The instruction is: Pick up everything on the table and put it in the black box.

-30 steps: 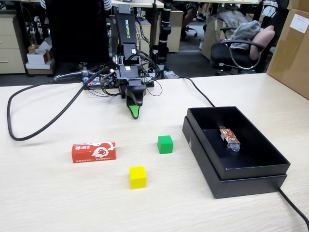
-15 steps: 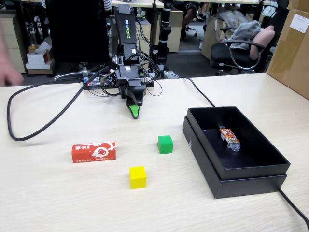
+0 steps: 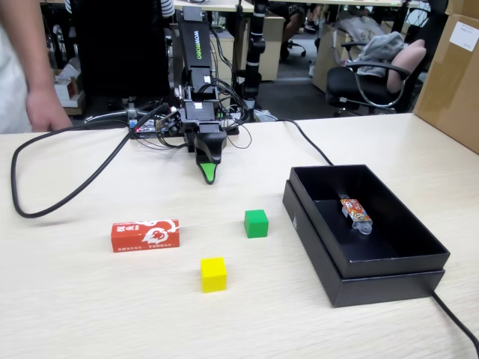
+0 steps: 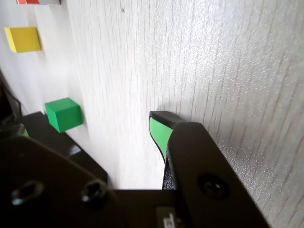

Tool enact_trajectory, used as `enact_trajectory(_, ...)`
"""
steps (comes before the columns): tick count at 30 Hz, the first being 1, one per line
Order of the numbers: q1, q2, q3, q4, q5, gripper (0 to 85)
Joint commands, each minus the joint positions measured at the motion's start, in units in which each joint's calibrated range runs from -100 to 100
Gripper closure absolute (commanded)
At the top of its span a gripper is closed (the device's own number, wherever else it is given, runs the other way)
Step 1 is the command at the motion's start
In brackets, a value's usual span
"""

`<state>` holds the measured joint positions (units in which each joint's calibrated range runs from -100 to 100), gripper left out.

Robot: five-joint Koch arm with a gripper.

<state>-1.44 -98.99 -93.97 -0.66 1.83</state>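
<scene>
Gripper point(image 3: 210, 178) is pointed down at the surface point(image 3: 90, 299), nothing held; whether it is spread cannot be told. Green cube point(image 3: 256, 223), yellow cube point(image 3: 213, 274), red carton point(image 3: 145, 235) are left outside the black box point(image 3: 352, 278).

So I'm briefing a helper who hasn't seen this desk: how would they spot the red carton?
Start at the black box on the right of the fixed view, then look left across the table past the green cube. The red carton lies flat, farthest left, longer than either cube and the only one with white print.

carton point(image 3: 145, 235) left, cubes point(image 3: 256, 223) middle, box point(image 3: 419, 263) right
</scene>
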Motion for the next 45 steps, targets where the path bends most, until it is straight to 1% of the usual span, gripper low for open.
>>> enact_trajectory(1, 0.5, 0.4, -1.3, -1.2, 0.1, 36.2)
enact_trajectory(6, 1.8, 0.4, -1.3, -1.1, -0.1, 34.6)
enact_trajectory(11, 0.9, 0.1, -0.9, -1.6, -0.1, 33.5)
enact_trajectory(15, 0.0, 0.2, 0.1, -2.8, -0.1, 36.3)
enact_trajectory(18, -0.4, 0.1, 2.9, -7.1, -0.1, 36.8)
enact_trajectory(22, -0.2, 0.1, 2.9, -7.9, -0.3, 32.9)
enact_trajectory(24, -0.2, 0.1, 3.4, -9.4, -0.3, 33.0)
enact_trajectory(27, -0.3, 0.1, 6.8, -16.6, -0.1, 33.1)
enact_trajectory(32, -0.2, 0.1, 18.9, -33.0, 2.0, 33.3)
enact_trajectory(33, -0.1, 0.1, 27.2, -42.9, 2.8, 33.4)
enact_trajectory(38, 1.1, 0.1, 37.9, -52.8, 3.0, 33.1)
enact_trajectory(41, 1.8, 0.1, 40.8, -56.7, 3.0, 33.0)
enact_trajectory(45, 3.0, 0.6, 47.9, -64.2, 3.9, 33.1)
